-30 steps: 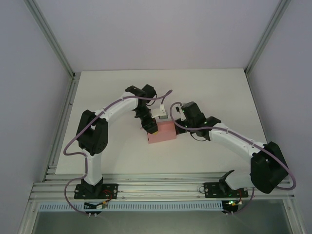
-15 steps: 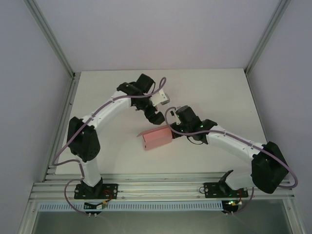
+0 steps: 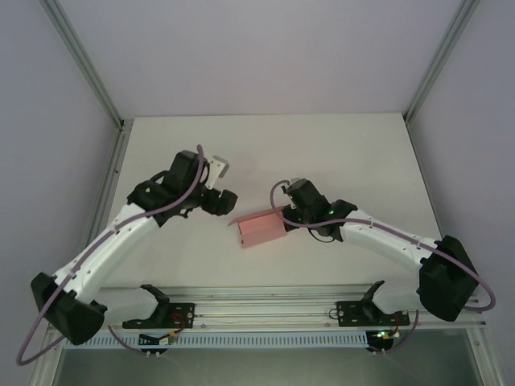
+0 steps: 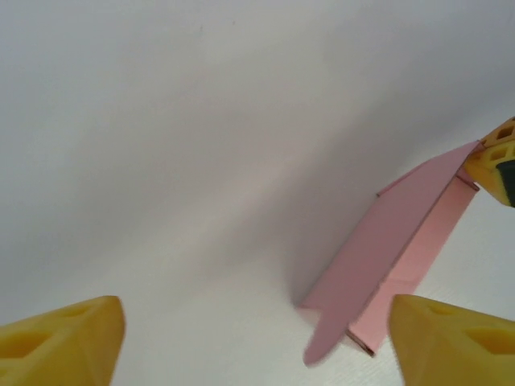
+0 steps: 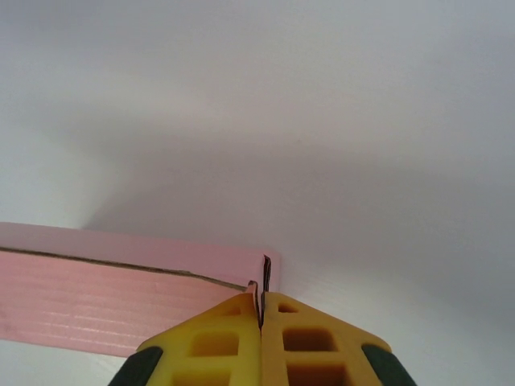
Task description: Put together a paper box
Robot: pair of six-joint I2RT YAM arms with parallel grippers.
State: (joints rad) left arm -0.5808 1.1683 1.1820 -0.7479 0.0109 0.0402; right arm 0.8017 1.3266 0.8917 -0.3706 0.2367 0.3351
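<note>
Claw, right: closed flat on one thin card edge at the right end corner of the paper box; pads meet with the card between them.
Claw, left: fingers spread wide, nothing between them; hovers to the left of the box, near it but apart.
Paper box: pink, partly formed, held up off the white table by the right claw, between the two arms; long flap raised on its left end, with the rounded tab loose.
Step in hand (judged): folding down and tucking the raised flap at the left end.
Method advised: let the right pinch anchor the box; bring the left claw over the flap, press near the crease and not at the tab tip, then guide the tab into the opening.
Risk: thin card may buckle, or the box may slide under the push.
</note>
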